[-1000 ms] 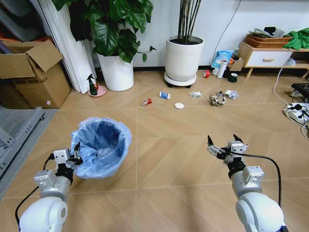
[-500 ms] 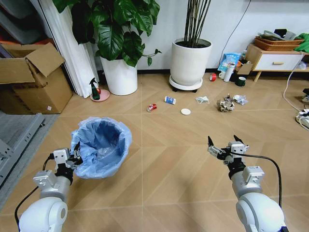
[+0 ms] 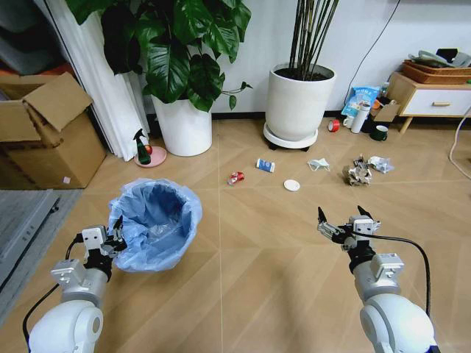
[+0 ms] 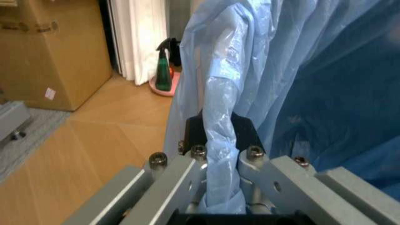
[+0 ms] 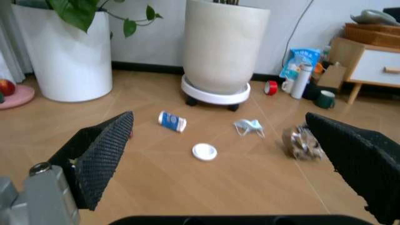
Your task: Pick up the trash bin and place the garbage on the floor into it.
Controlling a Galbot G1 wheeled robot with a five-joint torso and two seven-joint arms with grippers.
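At the left of the head view, the left gripper [image 3: 116,234] is clamped on the near rim of the trash bin [image 3: 156,223]. The left wrist view shows its fingers [image 4: 248,140] closed on a fold of the light-blue bag [image 4: 218,117] where it turns over the rim. The bin looks light and holds no visible load, but the liner is thin, soft and slippery — a pinch that catches film alone could slide or tear, so the hold belongs on the rim with the bag trapped against it. Whether the stiff wall is between the jaws I cannot tell, since plastic hides it. The bin is beside the left arm, well apart from the litter.

Further right, the garbage lies in a loose row on the floor in front of the round white plant pot [image 3: 298,103]: red crushed can [image 3: 235,177], blue-white carton [image 3: 265,165], white disc [image 3: 292,185], face mask [image 3: 318,164], then a crumpled wrapper clump [image 3: 358,171]. All look light; the can and carton are stiff enough to pinch across the body, the disc lies flat and offers only an edge, the mask is limp.

The right gripper [image 3: 345,223] hovers well above the floor with its jaws spread wide and nothing between them — the right wrist view frames the carton [image 5: 171,121] and disc [image 5: 204,151] between its pads [image 5: 103,154], but far ahead.
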